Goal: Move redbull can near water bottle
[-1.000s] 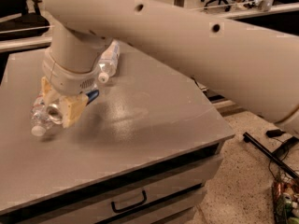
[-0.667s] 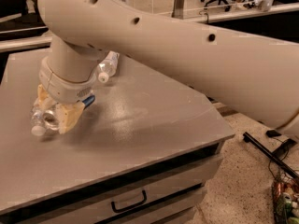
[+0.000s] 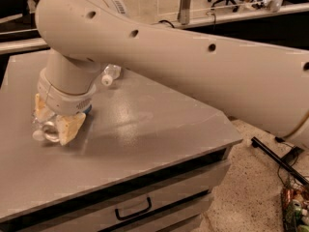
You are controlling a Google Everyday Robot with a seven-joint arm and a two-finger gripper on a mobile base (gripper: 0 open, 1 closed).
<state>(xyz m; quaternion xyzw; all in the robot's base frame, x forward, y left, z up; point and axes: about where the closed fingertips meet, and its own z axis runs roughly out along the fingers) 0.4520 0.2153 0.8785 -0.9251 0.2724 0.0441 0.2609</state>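
My gripper (image 3: 54,128) hangs from the big white arm over the table's left side, its yellowish fingers (image 3: 70,125) pointing down. It is opening around the redbull can (image 3: 87,108), which is mostly hidden; only a blue sliver shows by the wrist. A clear ribbed bottle lies right beside the fingers, with its white cap (image 3: 37,136) toward the front; this looks like the water bottle. I cannot see its label. A second clear bottle (image 3: 111,74) with a white cap lies further back, partly behind the arm.
The grey table top (image 3: 145,124) sits on a cabinet with a drawer handle (image 3: 133,209). The table's left edge is close to the gripper. On the right are a speckled floor, a black cable and a wire basket (image 3: 294,207).
The gripper with the can has shifted slightly left and down, closer to the bottle lying at the front left. The bottles have not moved.
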